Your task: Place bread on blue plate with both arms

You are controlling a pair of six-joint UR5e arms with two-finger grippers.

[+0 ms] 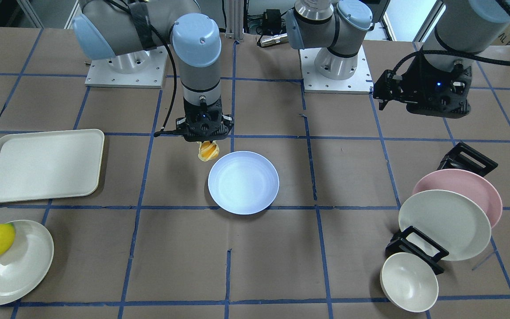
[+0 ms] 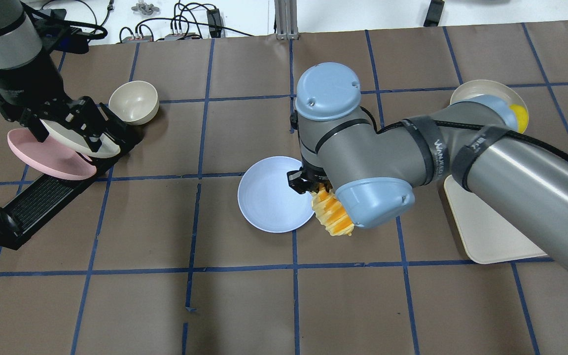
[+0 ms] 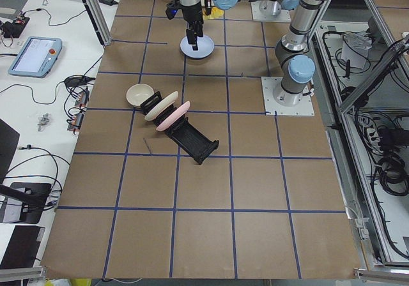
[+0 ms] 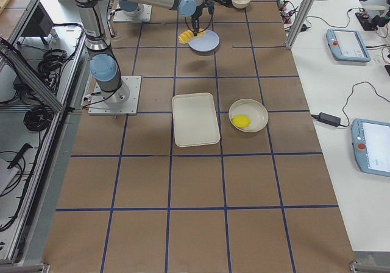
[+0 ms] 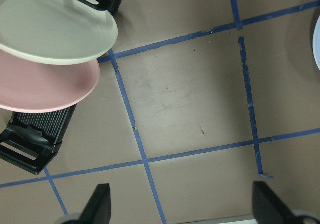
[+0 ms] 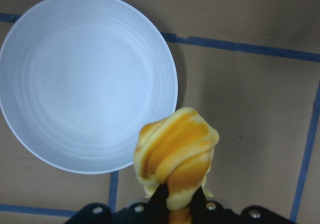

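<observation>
Orange-striped bread (image 1: 207, 151): clamped in right end effector (image 6: 177, 204), upper left of blue plate (image 1: 243, 182), frame centre;
Left end effector (image 5: 182, 204): spread wide, empty

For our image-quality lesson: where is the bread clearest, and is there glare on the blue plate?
Right wrist view: the bread is large but slightly soft, and the blue plate is evenly lit. Front-facing view: a mild pale sheen on the plate. Side views: the bread is tiny.
</observation>
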